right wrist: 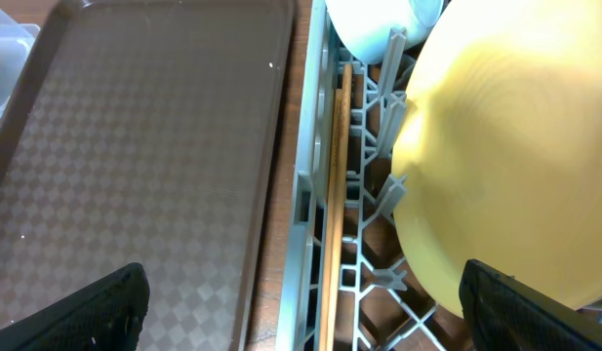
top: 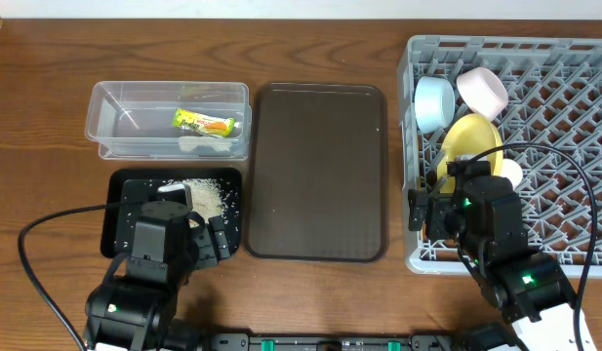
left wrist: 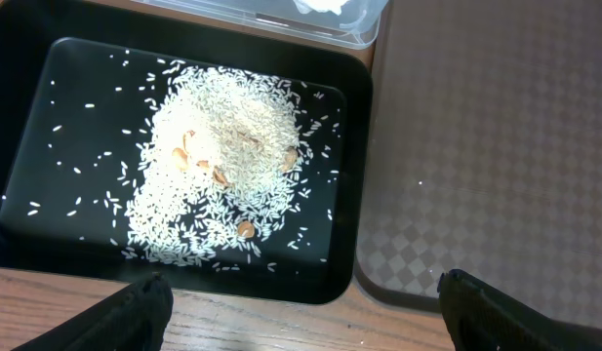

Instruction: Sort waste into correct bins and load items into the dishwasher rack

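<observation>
The clear tub (top: pixel 169 119) holds the snack wrapper (top: pixel 204 122) and a white paper scrap (top: pixel 196 144). Just below it, rice grains (left wrist: pixel 222 156) lie heaped in the black tray (left wrist: pixel 349 195). My left gripper (left wrist: pixel 302 292) hangs open and holds nothing above that tray's near right corner. In the grey dishwasher rack (top: pixel 574 146) stand a light-blue bowl (top: pixel 434 103), a white bowl (top: pixel 481 90), the yellow plate (right wrist: pixel 515 166) and a small cup (top: pixel 510 174). Wooden chopsticks (right wrist: pixel 335 195) lie along the rack's left wall. My right gripper (right wrist: pixel 305 283) is open above them, holding nothing.
A large dark-brown serving tray (top: pixel 317 171) lies between the bins and the rack, with nothing on it. Black cables loop off both arms near the table's front edge. A few tan bits are mixed into the rice.
</observation>
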`<move>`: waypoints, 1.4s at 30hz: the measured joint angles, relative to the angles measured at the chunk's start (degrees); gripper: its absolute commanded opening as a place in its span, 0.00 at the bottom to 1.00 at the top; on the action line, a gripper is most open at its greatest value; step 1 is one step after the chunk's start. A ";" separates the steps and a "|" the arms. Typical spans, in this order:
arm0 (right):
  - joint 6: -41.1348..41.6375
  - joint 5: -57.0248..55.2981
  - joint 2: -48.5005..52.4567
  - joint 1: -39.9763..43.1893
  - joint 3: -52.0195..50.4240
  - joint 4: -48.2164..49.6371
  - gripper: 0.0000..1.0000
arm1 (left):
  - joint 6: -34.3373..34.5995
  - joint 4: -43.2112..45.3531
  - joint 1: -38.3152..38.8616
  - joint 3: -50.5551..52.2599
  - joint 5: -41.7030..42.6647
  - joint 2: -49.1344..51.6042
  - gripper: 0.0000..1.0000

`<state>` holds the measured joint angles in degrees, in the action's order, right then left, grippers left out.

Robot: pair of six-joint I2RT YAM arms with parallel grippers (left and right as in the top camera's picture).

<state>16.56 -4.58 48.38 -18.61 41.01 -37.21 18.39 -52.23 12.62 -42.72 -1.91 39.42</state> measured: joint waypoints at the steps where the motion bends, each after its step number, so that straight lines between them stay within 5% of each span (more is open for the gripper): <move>1: -0.02 0.00 0.00 0.00 0.00 0.00 0.99 | 0.00 0.00 0.00 0.00 0.00 0.00 0.91; 42: 0.00 0.00 -0.83 2.08 0.00 -0.04 0.99 | 0.00 0.00 0.00 0.00 0.00 0.00 0.92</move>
<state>16.56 -4.58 47.55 -16.53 41.01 -37.26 18.39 -52.23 12.62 -42.72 -1.91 39.42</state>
